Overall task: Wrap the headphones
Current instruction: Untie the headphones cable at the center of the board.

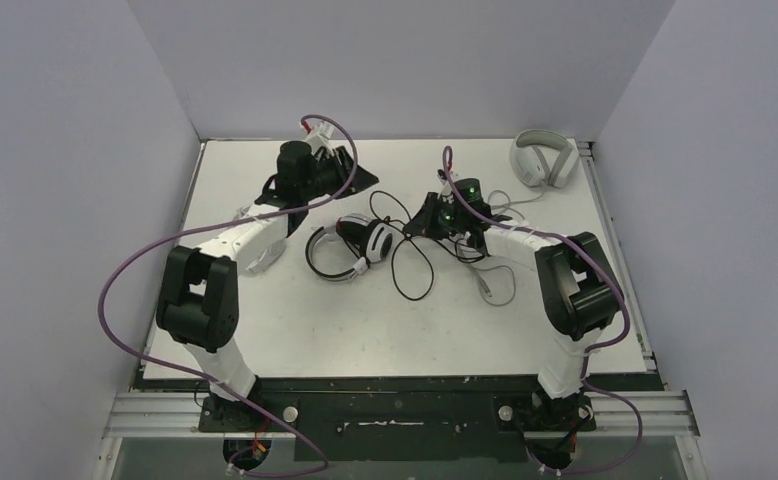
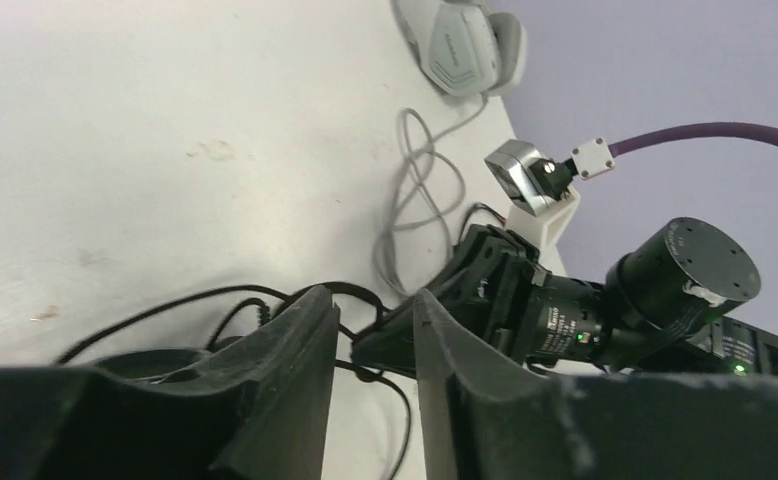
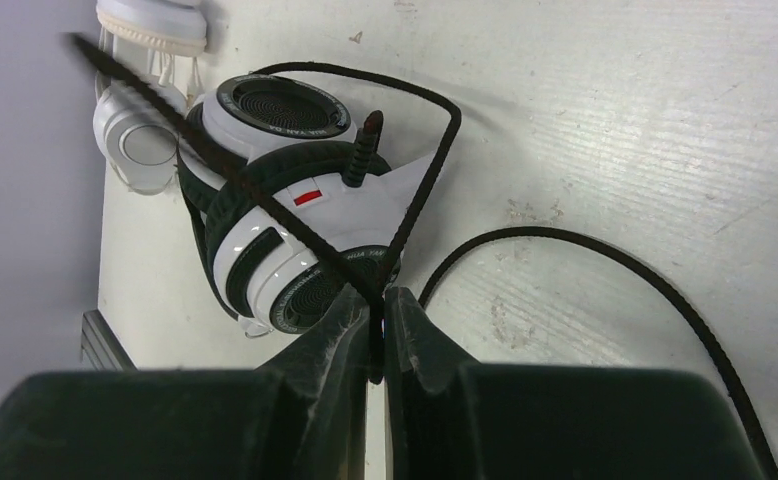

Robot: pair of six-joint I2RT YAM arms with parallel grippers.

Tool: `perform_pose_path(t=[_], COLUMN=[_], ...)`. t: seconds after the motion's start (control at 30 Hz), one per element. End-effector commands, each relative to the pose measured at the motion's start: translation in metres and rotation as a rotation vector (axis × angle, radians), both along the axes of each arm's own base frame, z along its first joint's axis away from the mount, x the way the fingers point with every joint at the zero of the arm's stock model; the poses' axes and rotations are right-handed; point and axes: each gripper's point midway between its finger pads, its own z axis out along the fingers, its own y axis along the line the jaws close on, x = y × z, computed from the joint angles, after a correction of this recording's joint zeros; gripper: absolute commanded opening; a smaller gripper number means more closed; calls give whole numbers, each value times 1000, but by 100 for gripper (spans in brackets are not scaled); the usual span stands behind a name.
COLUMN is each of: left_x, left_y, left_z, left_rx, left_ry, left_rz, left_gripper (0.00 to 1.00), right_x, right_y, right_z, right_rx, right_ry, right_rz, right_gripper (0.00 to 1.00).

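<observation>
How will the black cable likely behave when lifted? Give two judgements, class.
Probably floppy: the black cable lies in loose curves and kinks where the right claw pinches it. Pulling might shift the black-and-white headset that it crosses.

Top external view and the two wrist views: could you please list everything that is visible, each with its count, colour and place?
black-and-white headset: one, black and white, middle of the table
black cable: one, black, loose loops beside the headset
small white headphones: one, white, beyond the headset, by the left arm
light grey headphones: one, light grey, far right corner
grey cable: one, grey, running from that corner towards the middle
table: one, white
purple cables: two, purple, one along each arm
arms: two, black and white, bases at the near edge
left fingers: two, black, apart, nothing visibly held
right fingers: two, black, shut on the black cable
</observation>
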Motion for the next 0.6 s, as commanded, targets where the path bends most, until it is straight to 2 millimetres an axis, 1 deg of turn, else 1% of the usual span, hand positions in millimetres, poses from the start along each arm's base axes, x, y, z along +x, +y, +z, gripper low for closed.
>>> perform_pose_path(t=[0.0, 0.03, 0.07, 0.1, 0.2, 0.27, 0.33, 0.4, 0.47, 0.57], left_x=[6, -2, -13, -23, -54, -77, -91, -96, -94, -79], left_y=[24, 26, 28, 29, 21, 5, -8, -18, -25, -25], left_z=[19, 19, 12, 10, 6, 2, -3, -11, -18, -30], left_rx=[88, 91, 104, 115, 153, 157, 122, 77, 49, 38], left_ry=[-61, -63, -56, -59, -92, -103, -98, -73, -59, -30], left_rz=[63, 70, 78, 94, 123, 124, 115, 127, 155, 271], left_gripper=[37, 47, 53, 55, 58, 56, 54, 51, 49, 46], right_x=[1, 3, 4, 4, 5, 6, 6, 5, 5, 5], right_y=[0, 0, 2, 3, 5, 4, 4, 4, 4, 5], right_z=[3, 4, 6, 6, 8, 10, 10, 11, 11, 13], right_rx=[24, 27, 29, 33, 45, 50, 56, 71, 83, 100], right_ry=[-3, -5, -6, -7, -5, -9, -8, -7, -3, -7], right_rz=[16, 17, 19, 23, 26, 24, 23, 23, 23, 20], right_gripper=[0, 0, 0, 0, 0, 0, 0, 0, 0, 0])
